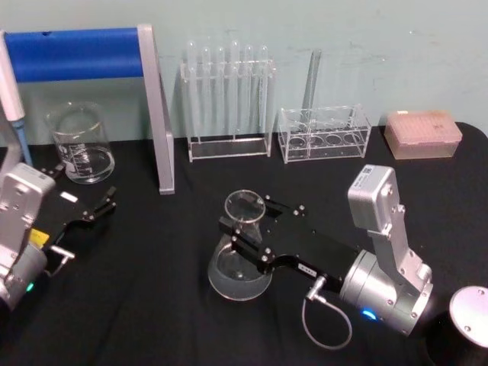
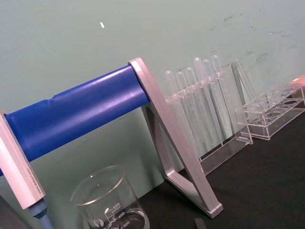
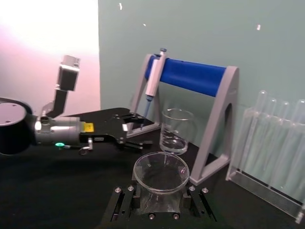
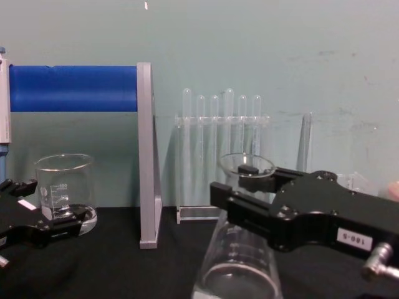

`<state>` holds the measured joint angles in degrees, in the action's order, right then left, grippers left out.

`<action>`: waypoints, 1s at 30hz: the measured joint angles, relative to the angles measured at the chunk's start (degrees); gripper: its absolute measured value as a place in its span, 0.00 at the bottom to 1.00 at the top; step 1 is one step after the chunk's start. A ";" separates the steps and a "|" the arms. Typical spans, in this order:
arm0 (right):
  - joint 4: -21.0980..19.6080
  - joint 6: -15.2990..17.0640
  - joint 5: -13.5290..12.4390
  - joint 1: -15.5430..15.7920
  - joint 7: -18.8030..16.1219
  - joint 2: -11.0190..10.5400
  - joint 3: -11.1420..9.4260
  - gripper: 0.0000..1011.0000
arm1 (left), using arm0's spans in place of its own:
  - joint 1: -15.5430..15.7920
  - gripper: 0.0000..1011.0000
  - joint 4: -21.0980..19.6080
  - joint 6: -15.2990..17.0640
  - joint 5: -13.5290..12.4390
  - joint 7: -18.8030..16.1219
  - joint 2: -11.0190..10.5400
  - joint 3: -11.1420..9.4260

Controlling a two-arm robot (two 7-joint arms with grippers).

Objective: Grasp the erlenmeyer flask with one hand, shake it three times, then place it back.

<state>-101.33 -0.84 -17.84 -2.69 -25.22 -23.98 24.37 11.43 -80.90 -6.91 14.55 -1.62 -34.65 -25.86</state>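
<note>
The erlenmeyer flask (image 1: 239,271) is clear glass with a wide base and is held up above the black table near the middle. My right gripper (image 1: 255,227) reaches in from the right and is shut on its neck just under the flared rim (image 3: 161,171). In the chest view one black finger (image 4: 240,202) crosses in front of the neck, and the flask's body (image 4: 240,258) widens out below it. My left gripper (image 1: 80,192) is held open above the table at the left, near the beaker and apart from the flask; it is also seen in the right wrist view (image 3: 132,136).
A glass beaker (image 1: 82,145) stands at the back left, under the blue pipette stand (image 1: 80,53). Two clear racks (image 1: 229,103) (image 1: 324,136) line the back edge, the left one holding test tubes. A pink tip box (image 1: 423,134) sits at the back right. A black cylinder (image 1: 467,324) stands at the front right.
</note>
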 joint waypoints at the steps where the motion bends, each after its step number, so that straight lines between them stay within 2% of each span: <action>1: 0.17 -0.01 0.00 -0.10 0.16 0.00 -0.09 0.45 | 0.00 0.99 0.00 0.00 0.00 0.00 0.00 0.00; 5: 1.32 -0.03 0.06 -0.80 1.27 0.28 -0.90 0.45 | 0.00 0.99 0.00 0.00 0.00 0.00 0.00 0.00; 12: 4.50 -0.16 0.51 -2.87 3.94 1.35 -3.48 0.45 | 0.00 0.99 0.00 0.00 0.00 0.00 0.00 0.00; 22: 9.79 -0.38 1.85 -5.98 7.96 2.92 -8.49 0.45 | 0.00 0.99 0.00 0.00 0.00 0.00 0.00 0.00; 30: 11.98 -0.41 2.67 -7.29 9.34 3.77 -11.25 0.45 | 0.00 0.99 0.00 0.00 0.00 0.00 0.00 0.00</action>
<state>-89.35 -1.25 -15.17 -9.98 -15.88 -20.21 13.12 11.43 -80.90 -6.91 14.55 -1.62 -34.65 -25.86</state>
